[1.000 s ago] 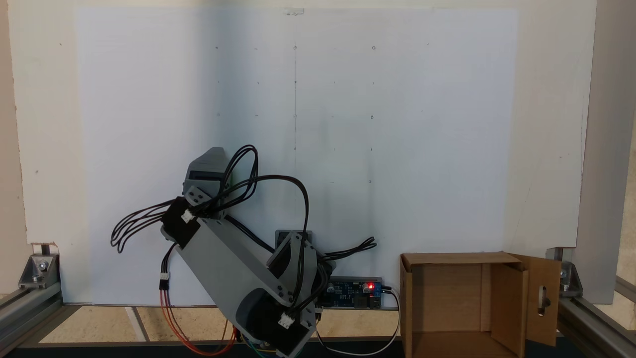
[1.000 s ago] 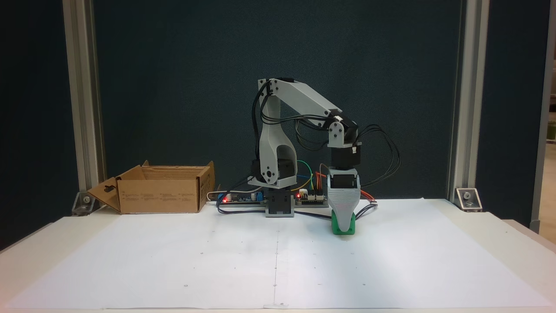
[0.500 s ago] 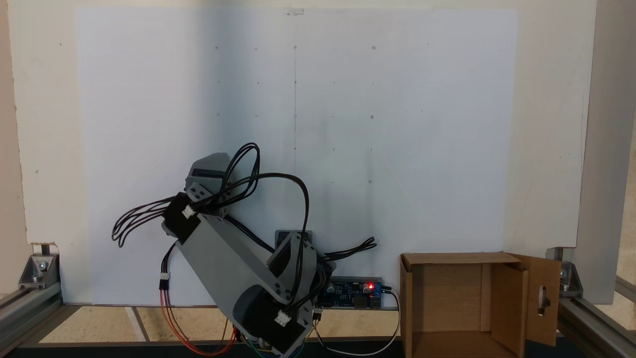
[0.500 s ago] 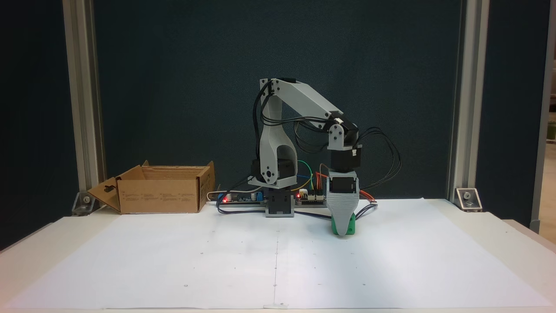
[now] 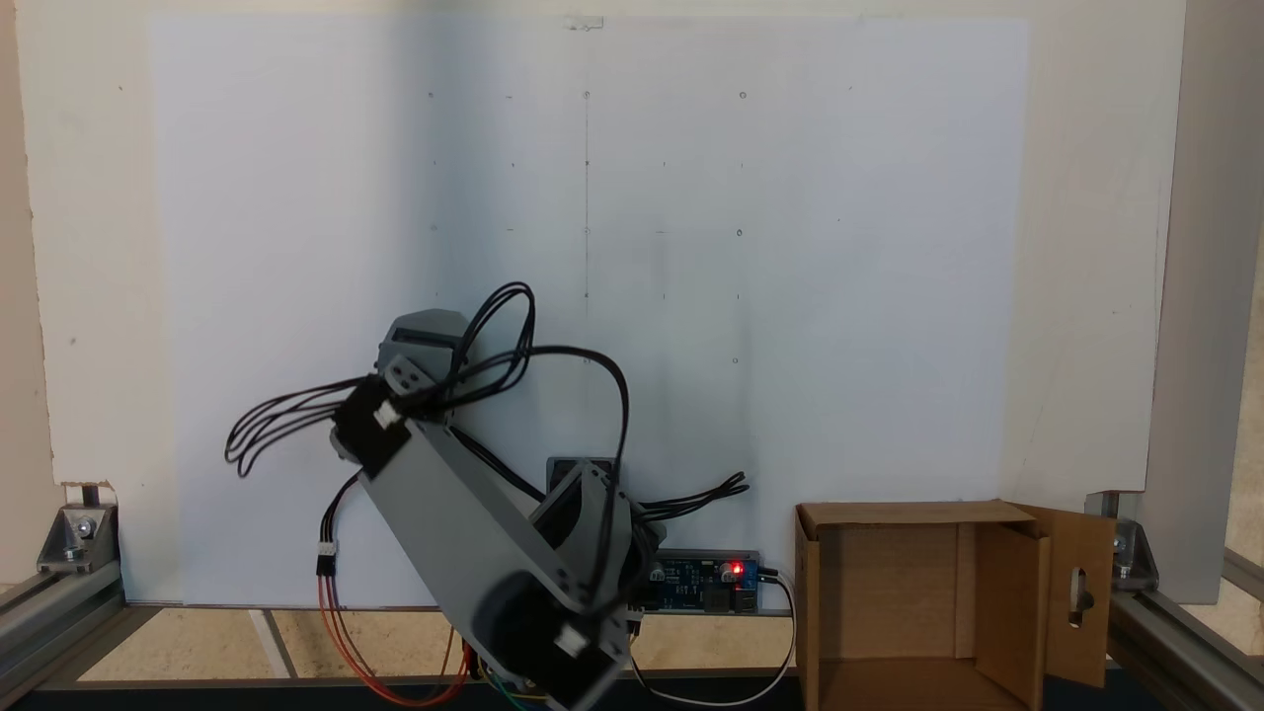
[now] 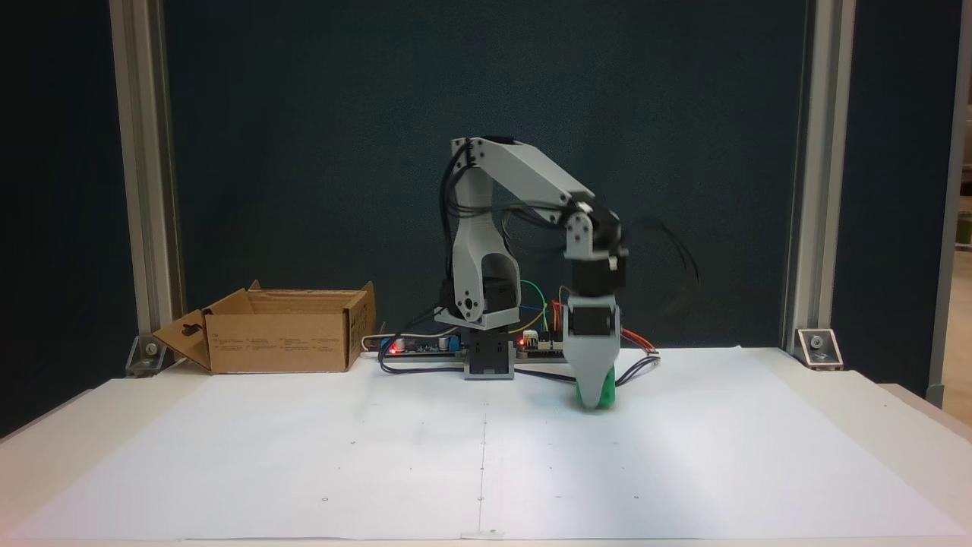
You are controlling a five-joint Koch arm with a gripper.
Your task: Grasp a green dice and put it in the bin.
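The green dice (image 6: 601, 399) sits low at the white paper, right of the arm's base. My gripper (image 6: 593, 392) points straight down over it. One broad grey jaw covers the dice's front and the other jaw is hidden behind, so the grip cannot be judged. Whether the dice touches the paper is unclear. From above, the gripper's grey housing (image 5: 425, 334) hides the dice. The bin (image 6: 277, 342) is an open brown cardboard box at the far left; in the other fixed view the bin (image 5: 818, 592) stands at the lower right, with a slotted flap.
A controller board (image 5: 706, 583) with a red light and loose cables (image 5: 286, 430) lie around the arm's base (image 6: 486, 357). Aluminium frame posts (image 6: 144, 190) stand at the table's back corners. White paper (image 6: 486, 471) covers the table in front.
The wrist and gripper have swung slightly towards the bin's side, blurred by motion, and the green dice has shifted along with them. The cables swing.
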